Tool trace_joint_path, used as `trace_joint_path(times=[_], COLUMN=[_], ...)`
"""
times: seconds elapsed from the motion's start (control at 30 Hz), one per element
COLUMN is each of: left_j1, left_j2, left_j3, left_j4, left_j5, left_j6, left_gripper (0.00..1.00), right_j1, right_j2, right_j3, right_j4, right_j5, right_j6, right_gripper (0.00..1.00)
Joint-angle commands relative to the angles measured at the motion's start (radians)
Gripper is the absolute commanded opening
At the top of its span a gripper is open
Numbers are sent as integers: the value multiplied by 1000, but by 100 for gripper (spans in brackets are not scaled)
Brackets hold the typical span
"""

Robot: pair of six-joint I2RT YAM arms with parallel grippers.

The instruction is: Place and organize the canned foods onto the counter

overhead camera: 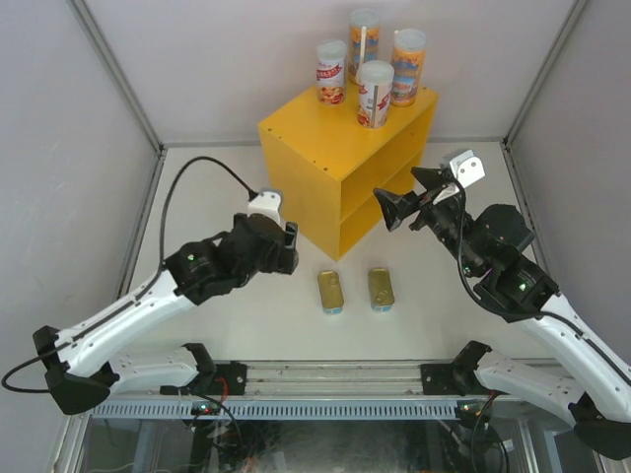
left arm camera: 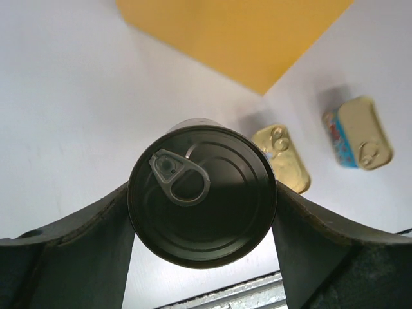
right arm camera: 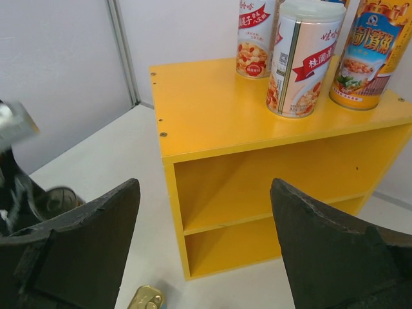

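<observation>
My left gripper (overhead camera: 287,246) is shut on the dark round tin (left arm camera: 202,192), pull-tab lid facing the camera, just left of the yellow counter's (overhead camera: 325,158) near corner. Several tall slim cans (overhead camera: 375,95) stand upright on the counter top, three of them showing in the right wrist view (right arm camera: 301,58). Two flat gold-topped tins (overhead camera: 330,291) (overhead camera: 381,288) lie on the table in front of the counter, also in the left wrist view (left arm camera: 281,158) (left arm camera: 360,132). My right gripper (overhead camera: 406,200) is open and empty, facing the counter's open shelves (right arm camera: 257,187).
The counter's two shelf compartments (right arm camera: 270,241) hold nothing. Grey walls enclose the white table (overhead camera: 217,197) on the left, back and right. A metal rail (overhead camera: 335,379) runs along the near edge between the arm bases.
</observation>
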Motion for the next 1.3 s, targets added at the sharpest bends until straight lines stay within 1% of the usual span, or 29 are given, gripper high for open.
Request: trace_joint_path(times=[0.0, 0.07, 0.27, 0.4, 0.67, 0.77, 1.07, 1.27], left_j1=[-3, -3, 14, 66, 141, 163, 200, 218], left_j2=[-8, 20, 147, 247, 434, 472, 519, 546], left_j3=[260, 351, 691, 897, 1250, 1306, 1320, 1334], left_j4=[-24, -50, -139, -180, -233, -219, -134, -95], left_j5=[-109, -121, -144, -104, -17, 9, 82, 120], left_j6=[90, 120, 228, 268, 304, 306, 295, 285], left_gripper=[0, 0, 0, 0, 0, 0, 0, 0], right_j1=[16, 20, 35, 48, 72, 77, 80, 80], right_j2=[3, 3, 11, 23, 79, 109, 228, 303], right_j3=[17, 18, 40, 58, 111, 124, 208, 247], right_j4=[52, 57, 55, 58, 71, 84, 132, 146], right_j5=[17, 21, 30, 35, 25, 14, -25, -78], right_j6=[7, 7, 1, -8, -33, -47, -114, -173], right_gripper=[81, 81, 80, 80, 80, 80, 80, 81])
